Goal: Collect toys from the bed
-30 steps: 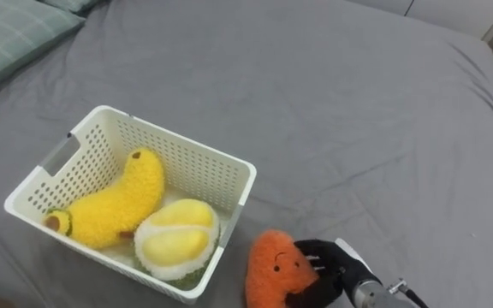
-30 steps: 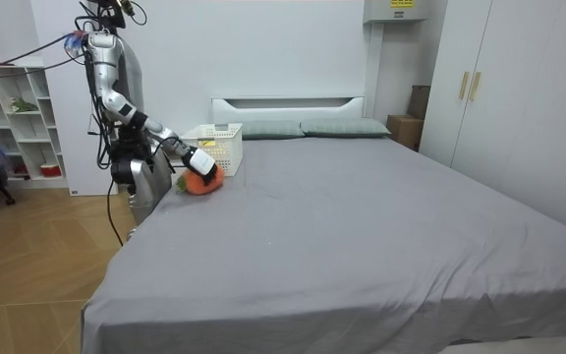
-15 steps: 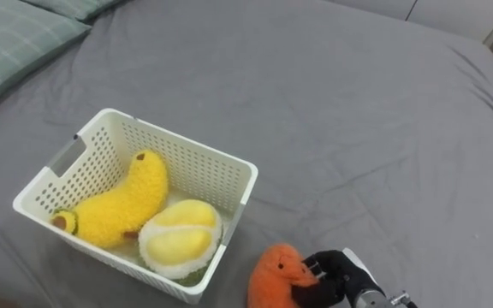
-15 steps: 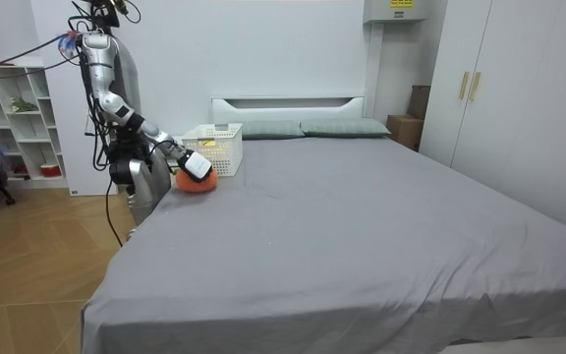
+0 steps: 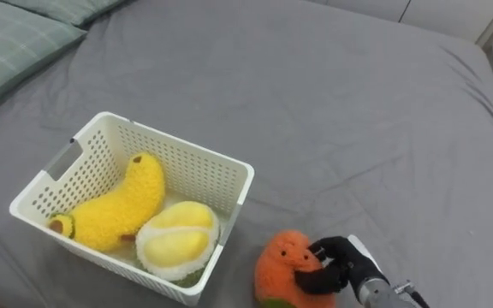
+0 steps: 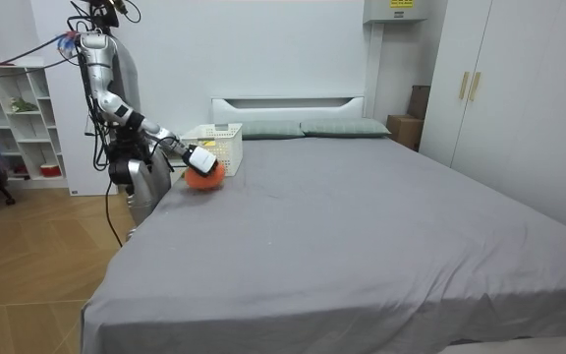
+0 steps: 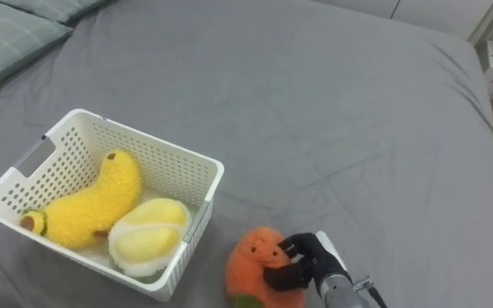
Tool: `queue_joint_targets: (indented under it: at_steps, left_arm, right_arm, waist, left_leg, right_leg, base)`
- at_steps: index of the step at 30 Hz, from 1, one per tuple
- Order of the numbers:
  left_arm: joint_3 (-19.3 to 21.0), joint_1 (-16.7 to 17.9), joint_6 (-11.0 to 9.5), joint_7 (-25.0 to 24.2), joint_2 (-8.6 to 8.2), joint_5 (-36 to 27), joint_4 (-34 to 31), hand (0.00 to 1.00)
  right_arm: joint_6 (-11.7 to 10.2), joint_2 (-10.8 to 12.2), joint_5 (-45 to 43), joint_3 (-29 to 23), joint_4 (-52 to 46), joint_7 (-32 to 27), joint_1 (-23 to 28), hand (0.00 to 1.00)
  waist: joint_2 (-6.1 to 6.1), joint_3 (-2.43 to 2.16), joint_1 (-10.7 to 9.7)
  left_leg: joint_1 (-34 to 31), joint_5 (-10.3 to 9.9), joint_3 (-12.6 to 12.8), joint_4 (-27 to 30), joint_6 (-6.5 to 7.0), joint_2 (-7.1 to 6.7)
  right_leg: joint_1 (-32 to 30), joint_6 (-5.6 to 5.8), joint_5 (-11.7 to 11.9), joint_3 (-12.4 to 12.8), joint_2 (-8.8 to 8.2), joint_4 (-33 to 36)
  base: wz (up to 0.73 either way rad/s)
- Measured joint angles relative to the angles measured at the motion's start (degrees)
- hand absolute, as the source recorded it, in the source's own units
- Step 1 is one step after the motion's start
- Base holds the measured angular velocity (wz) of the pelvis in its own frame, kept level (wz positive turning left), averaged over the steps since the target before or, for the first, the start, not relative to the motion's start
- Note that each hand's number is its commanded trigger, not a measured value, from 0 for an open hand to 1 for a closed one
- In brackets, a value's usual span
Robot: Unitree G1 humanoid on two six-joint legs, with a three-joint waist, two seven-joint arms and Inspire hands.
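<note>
Robot stands at the side of the bed (image 5: 341, 111), near its head end, at the room view's left, right arm reaching out over the mattress.

Right hand (image 5: 336, 263): dark fingers curled round the orange plush toy (image 5: 281, 265), gripping it from the toy's right side. Toy sits at the bed's edge nearest the robot, just to the right of the basket's near corner, not touching it. Toy's underside is cut off at the bottom of both eye views; cannot tell whether it rests on the sheet or is lifted clear.

White slatted basket (image 5: 178, 147): on the grey sheet, close to the same edge, set at an angle to it, toward the head end. Inside:
- yellow banana plush (image 5: 122, 205), lying along the left half, dark tip toward the robot
- pale yellow durian plush (image 5: 175, 239), in the near right corner, touching the banana

Green checked pillow (image 5: 7, 43) at the head end, well apart from the basket
</note>
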Motion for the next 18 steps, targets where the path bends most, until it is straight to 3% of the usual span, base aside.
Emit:
queue_joint_targets:
  at_steps: [1,7,10,15,18]
  left_arm:
    - [0.39,0.02,0.0,0.07,0.01,0.01,0.0,0.0]
    - [1.55,0.48,-0.03,0.12,0.21,-0.09,-0.15,0.0]
    - [1.56,0.42,-0.25,0.21,0.37,-0.12,-0.03,0.0]
    - [1.84,0.12,-2.49,1.22,0.47,-0.2,2.18,0.0]
    - [1.78,0.28,-2.38,1.23,0.37,-0.14,3.01,0.0]
  right_arm:
    - [0.01,-0.56,0.18,-0.01,-1.69,-0.16,0.04,1.0]
    - [0.05,-0.78,0.67,-3.6,-11.47,-0.61,1.82,1.0]
    - [0.07,-0.82,2.38,-5.97,-15.67,-1.12,1.91,1.0]
    - [-0.48,-1.01,4.75,-8.28,-20.45,-3.03,1.67,1.0]
    - [-0.47,-1.08,6.87,-8.42,-22.84,-4.19,1.66,1.0]
  waist:
    - [-0.19,-0.11,-0.04]
    - [-0.87,0.27,-1.72]
    - [-0.75,0.32,-2.18]
    - [-0.51,0.35,-2.16]
    - [-0.49,0.32,-2.17]
  left_leg:
    - [0.2,0.01,0.11,-0.18,0.01,0.0]
    - [0.73,-0.02,0.13,-0.37,0.05,-0.02]
    - [0.89,-0.05,0.44,-0.44,0.1,-0.01]
    - [0.93,-0.06,1.2,-0.69,0.09,0.09]
    - [1.0,-0.08,1.35,-0.76,0.1,0.13]
  right_leg:
    - [0.07,0.0,0.0,0.09,-0.01,0.0]
    - [0.12,0.01,-0.01,0.27,-0.02,0.02]
    - [0.1,0.03,0.01,0.73,0.01,0.08]
    - [0.0,0.04,0.01,1.53,0.12,0.11]
    - [-0.04,0.04,0.01,1.75,0.16,0.14]
  base:
    - [-0.07]
    - [-0.01]
    - [-0.07]
    - [-0.08]
    - [-0.02]
